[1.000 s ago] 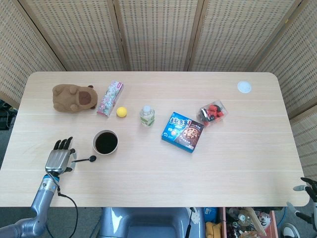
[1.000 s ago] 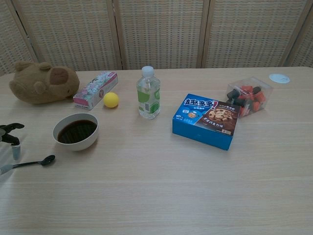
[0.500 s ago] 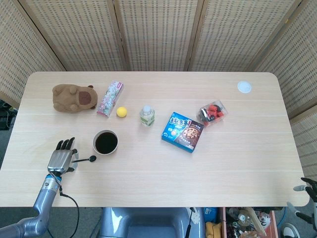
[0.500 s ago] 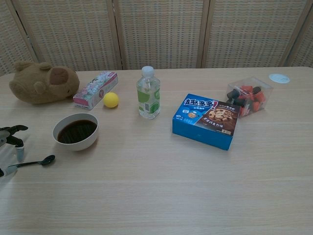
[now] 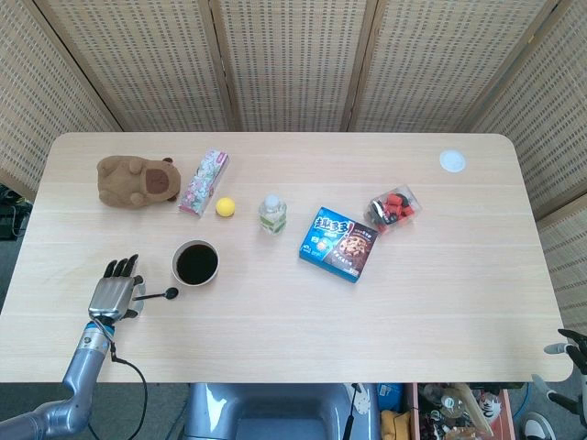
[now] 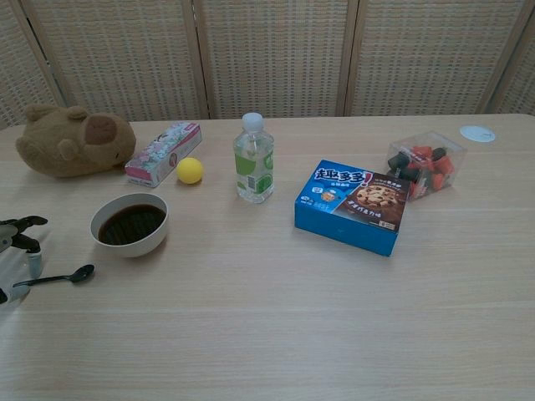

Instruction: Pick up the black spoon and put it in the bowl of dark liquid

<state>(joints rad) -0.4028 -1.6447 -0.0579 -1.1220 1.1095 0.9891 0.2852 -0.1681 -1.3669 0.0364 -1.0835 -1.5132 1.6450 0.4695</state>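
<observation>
Head view overhead, chest view low frontal, sharing table (image 5: 440, 302)

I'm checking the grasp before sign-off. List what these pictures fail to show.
- Left hand on the black spoon: in the head view the hand covers the handle end; the chest view's left edge cuts the hand off. Grip unconfirmed.
- Right hand: only fingertips at the head view's lower right corner; pose unreadable.
- Clear box: contents too small to identify.
</observation>
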